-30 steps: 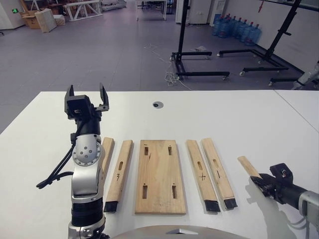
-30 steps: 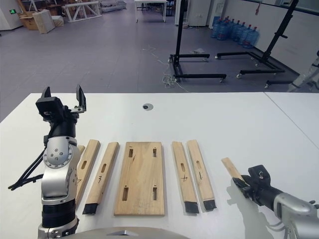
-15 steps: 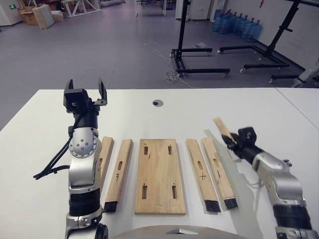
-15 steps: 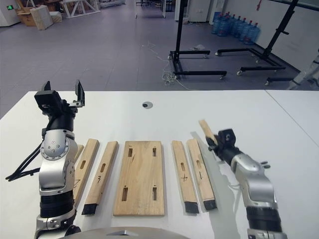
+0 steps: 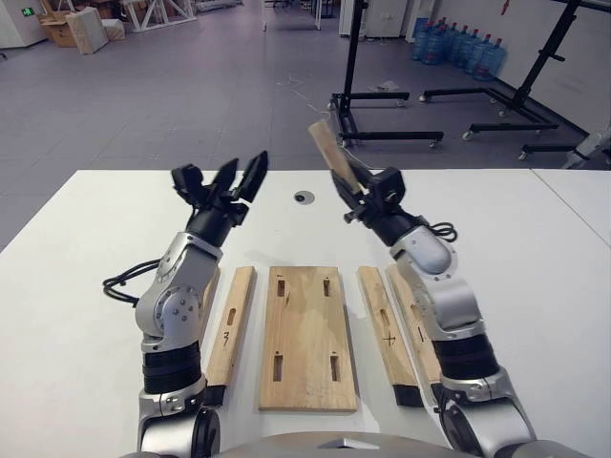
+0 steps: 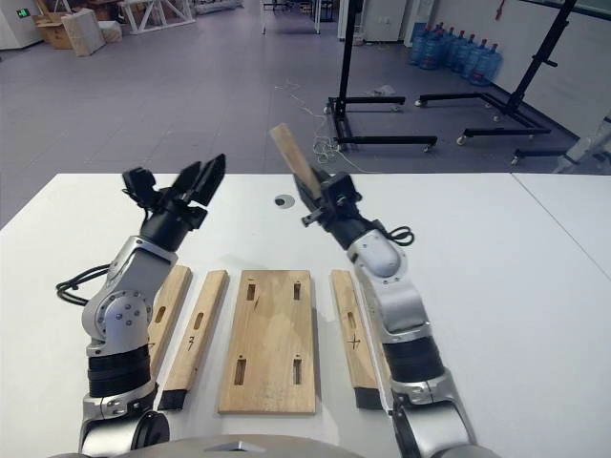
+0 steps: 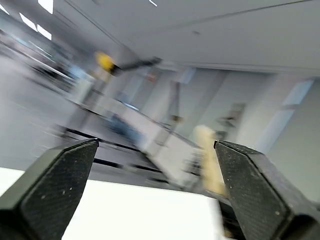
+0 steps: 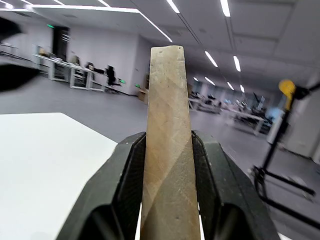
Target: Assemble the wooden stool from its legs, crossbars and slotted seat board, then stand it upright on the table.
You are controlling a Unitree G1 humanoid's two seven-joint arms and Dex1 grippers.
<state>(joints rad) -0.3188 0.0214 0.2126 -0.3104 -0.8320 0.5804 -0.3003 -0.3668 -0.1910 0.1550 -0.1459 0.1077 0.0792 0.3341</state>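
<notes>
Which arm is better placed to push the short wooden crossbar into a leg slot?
Probably right: the right gripper is shut on the short pale wooden crossbar, raised above the white table. The left gripper is open, empty.

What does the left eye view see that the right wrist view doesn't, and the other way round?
Left eye view: the slotted seat board lying flat on the table, with legs laid beside it on both sides.
Right wrist view: the ceiling lights and, close up, two fingers pressed against the sides of the wooden crossbar.
Both: the right gripper shut on that crossbar, held up above the table.
</notes>
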